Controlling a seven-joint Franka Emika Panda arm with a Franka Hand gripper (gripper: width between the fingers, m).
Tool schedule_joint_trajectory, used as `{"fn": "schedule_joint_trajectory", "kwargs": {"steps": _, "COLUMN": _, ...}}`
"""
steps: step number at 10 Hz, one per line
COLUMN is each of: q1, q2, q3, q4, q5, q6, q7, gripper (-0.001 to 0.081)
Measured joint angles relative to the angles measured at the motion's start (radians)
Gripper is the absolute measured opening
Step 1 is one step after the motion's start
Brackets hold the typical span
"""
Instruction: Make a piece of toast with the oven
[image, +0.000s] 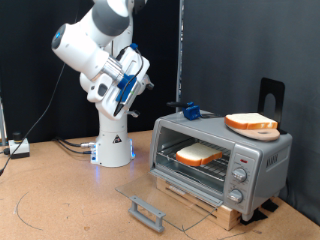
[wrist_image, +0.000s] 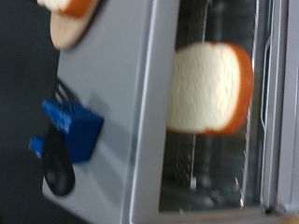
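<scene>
Hovering high above the counter (image: 60, 190), the hand (image: 137, 80) sits at the end of the white arm (image: 95, 50), up and to the left of the oven (image: 222, 158) in the exterior view and well apart from it. Nothing shows between its fingers; whether they are spread or closed cannot be told from either view. The oven, silver-grey, stands at the right on a wooden base, its glass door (image: 160, 196) folded down flat toward the near side, bar handle (image: 147, 212) lowest. Inside, the piece of toast (image: 198, 154) lies flat on the wire rack (image: 205, 166), pale face up, orange-brown crust around it; the wrist view shows the same slice through the open front. On the oven's roof, to the right, a second slice (image: 250, 122) rests on a round tan board (image: 262, 133). Toward the roof's left end sits a small blue object (image: 189, 112) with a dark part beside it.
</scene>
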Motion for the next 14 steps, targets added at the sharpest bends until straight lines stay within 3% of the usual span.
{"fn": "schedule_joint_trajectory", "kwargs": {"steps": 2, "q1": -0.015, "q2": 0.088, "q3": -0.009, "q4": 0.067, "q5": -0.078, "q6": 0.014, "q7": -0.015, "gripper": 0.0809}}
{"fn": "schedule_joint_trajectory", "kwargs": {"steps": 4, "q1": -0.026, "q2": 0.148, "q3": -0.018, "q4": 0.105, "q5": -0.091, "q6": 0.052, "q7": -0.039, "gripper": 0.0809}}
{"fn": "schedule_joint_trajectory", "kwargs": {"steps": 8, "q1": -0.026, "q2": 0.157, "q3": -0.02, "q4": 0.095, "q5": -0.097, "q6": -0.019, "q7": -0.093, "gripper": 0.0809}}
{"fn": "schedule_joint_trajectory", "kwargs": {"steps": 13, "q1": -0.034, "q2": 0.307, "q3": -0.028, "q4": 0.114, "q5": -0.111, "q6": 0.115, "q7": -0.124, "gripper": 0.0809}}
{"fn": "schedule_joint_trajectory", "kwargs": {"steps": 14, "q1": -0.035, "q2": 0.326, "q3": -0.029, "q4": 0.113, "q5": -0.108, "q6": 0.187, "q7": -0.123, "gripper": 0.0809}}
